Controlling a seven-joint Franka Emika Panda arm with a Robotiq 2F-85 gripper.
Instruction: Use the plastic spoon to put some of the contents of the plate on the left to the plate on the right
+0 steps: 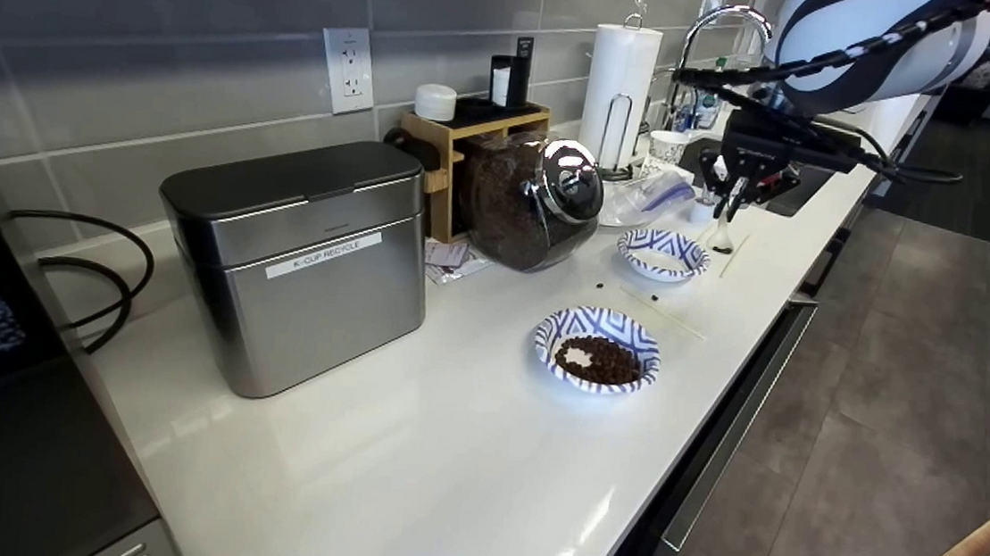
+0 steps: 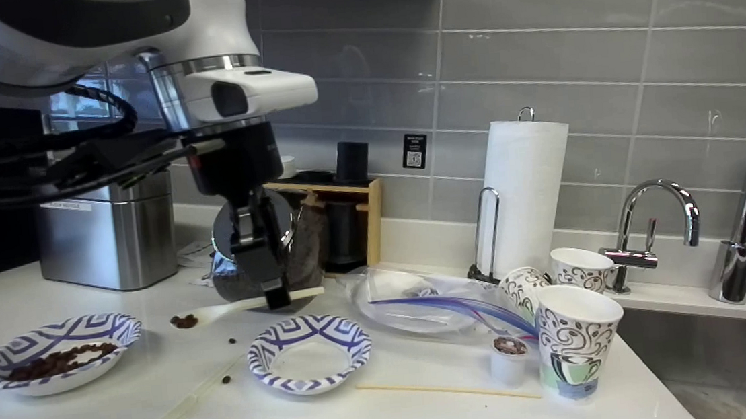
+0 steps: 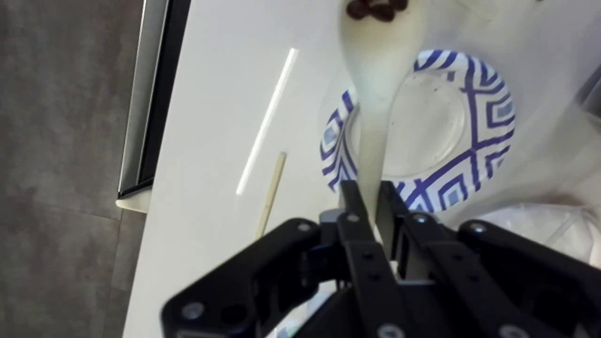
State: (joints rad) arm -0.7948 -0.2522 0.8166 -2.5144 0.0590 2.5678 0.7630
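Black and two-fingered, the end effector [image 3: 367, 190] pinches the handle of a translucent white plastic spoon [image 3: 375, 98], its grip narrow around it. The spoon is held above the glossy white worktop [image 1: 408, 450], a few dark brown beans [image 3: 382, 13] sitting in its scoop. In the wrist view it crosses in front of a round paper bowl [image 3: 429, 136] patterned in blue and white, whose pale bottom shows. Apart from that one I see a matching paper bowl [image 1: 600, 323] bearing a layer of similar beans [image 1: 613, 360] with a white patch among them. Between the two bowls lie a couple of loose beans [image 2: 226, 379] and a clear, knife-shaped plastic utensil [image 2: 184, 407]. A tall swirl-printed paper cup [image 2: 576, 333] stands upright just beside a small white cup [image 2: 509, 365] with brown contents.
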